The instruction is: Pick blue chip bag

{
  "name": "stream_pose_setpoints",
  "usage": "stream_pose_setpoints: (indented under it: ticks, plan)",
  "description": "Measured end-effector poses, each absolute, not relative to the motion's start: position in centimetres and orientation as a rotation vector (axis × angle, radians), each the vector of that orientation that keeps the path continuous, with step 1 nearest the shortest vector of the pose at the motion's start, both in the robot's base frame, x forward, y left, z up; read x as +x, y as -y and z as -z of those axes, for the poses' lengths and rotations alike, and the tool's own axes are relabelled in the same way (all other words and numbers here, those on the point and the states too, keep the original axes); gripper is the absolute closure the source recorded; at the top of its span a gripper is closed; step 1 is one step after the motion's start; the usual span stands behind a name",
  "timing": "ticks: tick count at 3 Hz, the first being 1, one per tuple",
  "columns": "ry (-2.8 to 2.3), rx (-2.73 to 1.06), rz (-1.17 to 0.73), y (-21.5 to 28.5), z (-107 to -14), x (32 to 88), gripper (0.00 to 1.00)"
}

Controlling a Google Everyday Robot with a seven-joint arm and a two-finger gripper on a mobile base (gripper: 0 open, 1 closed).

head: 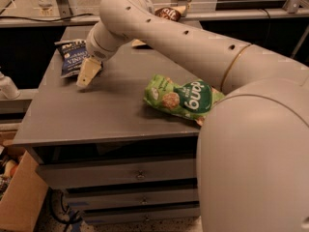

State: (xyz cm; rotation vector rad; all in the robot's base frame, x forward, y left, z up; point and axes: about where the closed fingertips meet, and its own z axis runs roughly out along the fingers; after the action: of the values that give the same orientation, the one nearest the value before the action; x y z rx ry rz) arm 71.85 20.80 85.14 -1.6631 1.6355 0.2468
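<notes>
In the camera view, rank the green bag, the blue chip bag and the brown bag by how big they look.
1. green bag, nearest the camera.
2. blue chip bag, with the pincer beside it.
3. brown bag, unsure: farthest back, mostly hidden behind the arm.

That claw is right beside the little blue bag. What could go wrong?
The claw hangs beside the blue chip bag, which lies near the left edge of the cabinet top; a nudge might slide the bag off instead of gripping it. The arm passes by the green bag and might brush it.
</notes>
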Motion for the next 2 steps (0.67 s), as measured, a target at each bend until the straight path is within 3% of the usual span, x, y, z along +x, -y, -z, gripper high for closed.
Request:
stream_pose_setpoints:
  ticks: [1,2]
  plan:
    - [-1.626,-1.645,-0.234,-21.3,-85.0,72.8,0.0]
    - [-1.651,-1.596,-0.274,-22.0,-84.5,74.4,0.18]
